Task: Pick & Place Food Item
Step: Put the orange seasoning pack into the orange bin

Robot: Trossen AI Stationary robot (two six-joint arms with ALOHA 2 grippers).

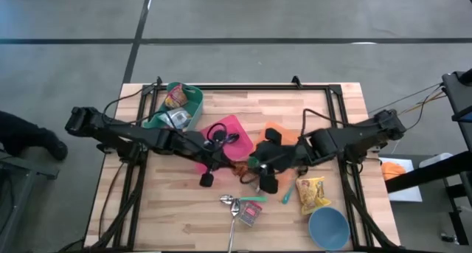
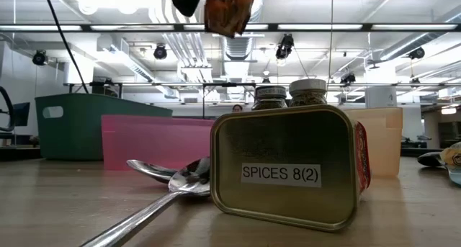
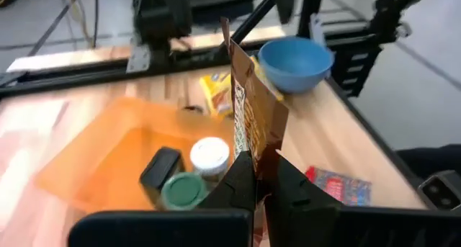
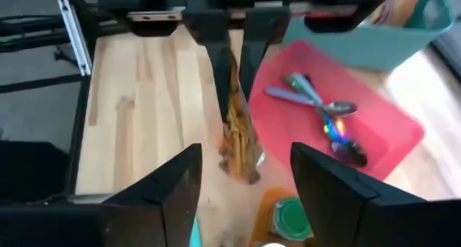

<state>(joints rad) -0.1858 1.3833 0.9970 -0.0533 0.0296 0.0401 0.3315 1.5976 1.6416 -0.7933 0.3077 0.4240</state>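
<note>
Wooden bench (image 1: 184, 216) at mid-span, with the brown snack packet (image 3: 252, 121) hanging clear above it, pinched by one edge in the closed left tool (image 3: 261, 193) while the right tool (image 4: 241, 176) stands spread and empty just beside it. Looks light, thin and crinkly, likely to swing and slip, so best gripped on the flat sealed edge. Shown from the right wrist dangling near the pink tray (image 4: 389, 128); seen from the left wrist edge-on above the orange tray (image 3: 94, 157), with the blue bowl (image 3: 295, 60) beyond

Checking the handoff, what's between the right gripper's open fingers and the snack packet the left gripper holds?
Nothing: in the right wrist view the packet hangs from the left gripper, clear of the right gripper.
</note>
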